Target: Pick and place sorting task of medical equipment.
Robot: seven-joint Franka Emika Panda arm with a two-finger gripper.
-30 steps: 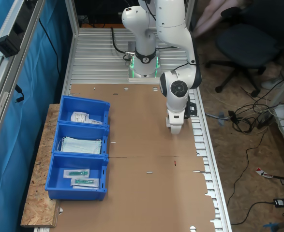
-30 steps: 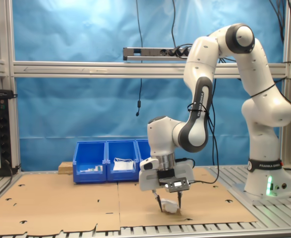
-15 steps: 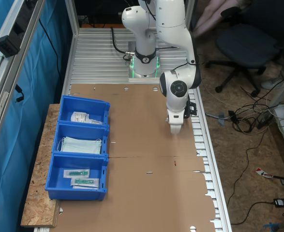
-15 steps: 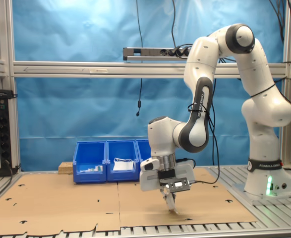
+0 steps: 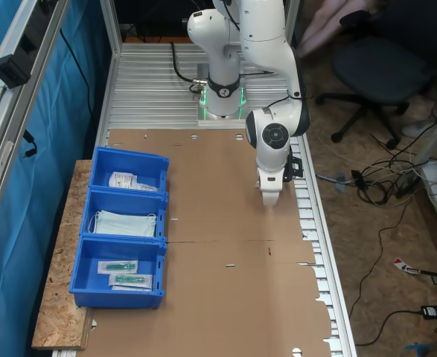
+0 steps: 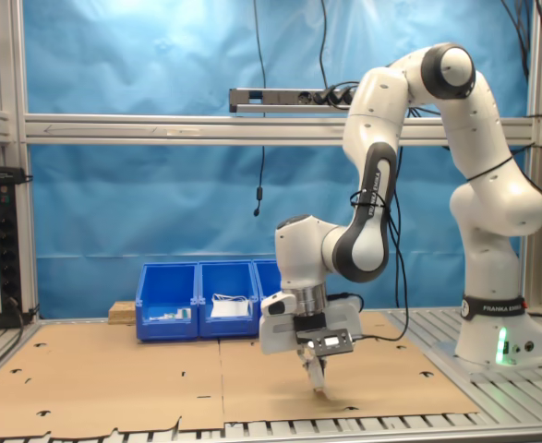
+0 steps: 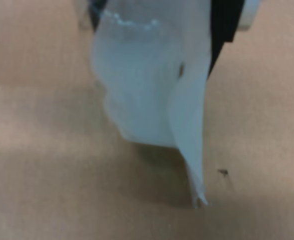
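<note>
Gripper [image 6: 315, 367] clenched on the sachet [image 6: 317, 375], close above the cardboard-covered bench [image 5: 225, 223]. Seen in the wrist view as a pale, limp sheet [image 7: 152, 90] pinched by its upper edge and hanging down, folded or creased, its lowest corner just above or barely touching the cardboard; cannot tell which. Long axis of the hanging sachet roughly vertical, straight beneath the gripper.

In the first exterior view, gripper [image 5: 269, 195] near the bench's edge at the first exterior view's right, beside the slotted rail. Three blue bins [image 5: 99, 286] in a row along the opposite edge, at the first exterior view's left, well apart from the gripper with bare cardboard between. Nearest the robot's base, a bin with white packets [image 5: 126, 181]; in the middle, masks [image 5: 125, 223]; at the far end, clear packets [image 5: 125, 272] with teal items.

Judged as the lift just after grasp, sorting not yet done. Coming move likely a raise, then a carry straight across the bench's width toward the bins, probably to the bin with the white packets, roughly level with the gripper along the bench's length. Risk: limp sachet dragging on the cardboard or catching a bin wall unless raised well clear.
</note>
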